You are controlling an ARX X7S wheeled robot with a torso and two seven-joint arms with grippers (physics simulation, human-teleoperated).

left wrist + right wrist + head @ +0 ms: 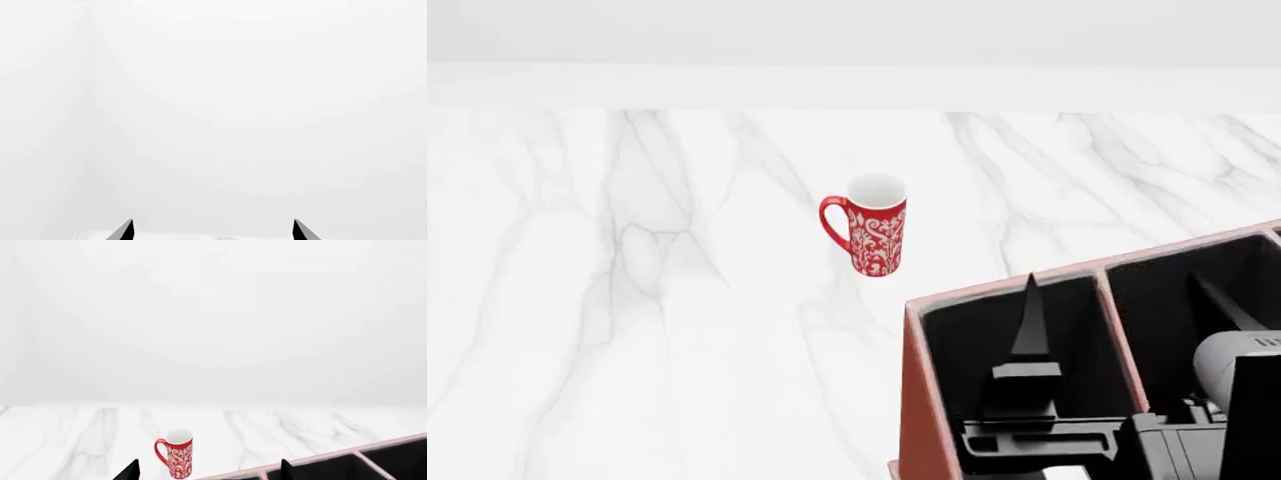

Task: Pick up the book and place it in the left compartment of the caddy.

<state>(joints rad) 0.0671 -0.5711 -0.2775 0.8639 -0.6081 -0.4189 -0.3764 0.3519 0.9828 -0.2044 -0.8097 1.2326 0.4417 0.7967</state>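
Head view first, and the large reddish-brown leather-look caddy (913, 390) fills the lower right corner of the white marble desk (627, 300). The right gripper (1114, 280) hangs directly over it. One black finger stands over the left compartment (961, 340) and the other over the section beside it, so the jaws are spread wide with nothing between them. The right wrist view agrees: two tips apart, the red patterned mug (175, 459) showing in the gap and the caddy's rim nearer than it. Where is the plain black hardcover book? It can't be picked out in any view. The dark shapes low in the left compartment could be gripper body or black lining, and a black cover would vanish against either. So which way the book lies from the gripper can't be told. That long, narrow slot runs away from the robot, so a book's long axis would have to follow it. The right arm is clearly nearer. The left gripper (213, 232) is released too, facing a blank white wall.
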